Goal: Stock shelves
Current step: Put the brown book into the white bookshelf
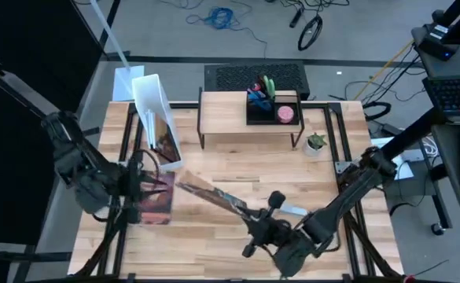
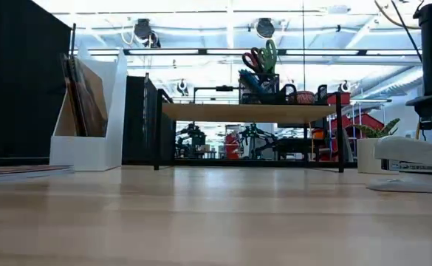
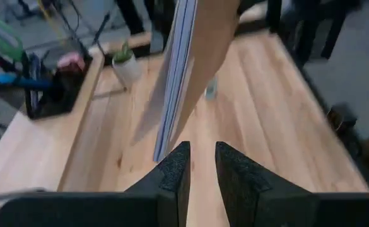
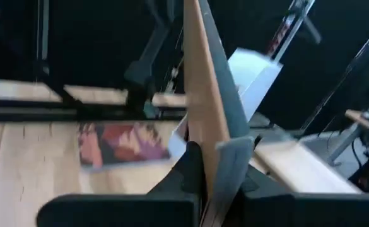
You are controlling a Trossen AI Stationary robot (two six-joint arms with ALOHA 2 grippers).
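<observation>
Table: 1 shelves, 2 claws.

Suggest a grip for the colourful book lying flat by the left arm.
The book lies flat on the table, so no face can be pinched. Come from above at its free right edge, the one facing table centre, and clamp across its thickness. The left gripper hovers over it.

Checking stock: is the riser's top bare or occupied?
Occupied: a black organizer tray with scissors sits on the riser top's right part.
</observation>
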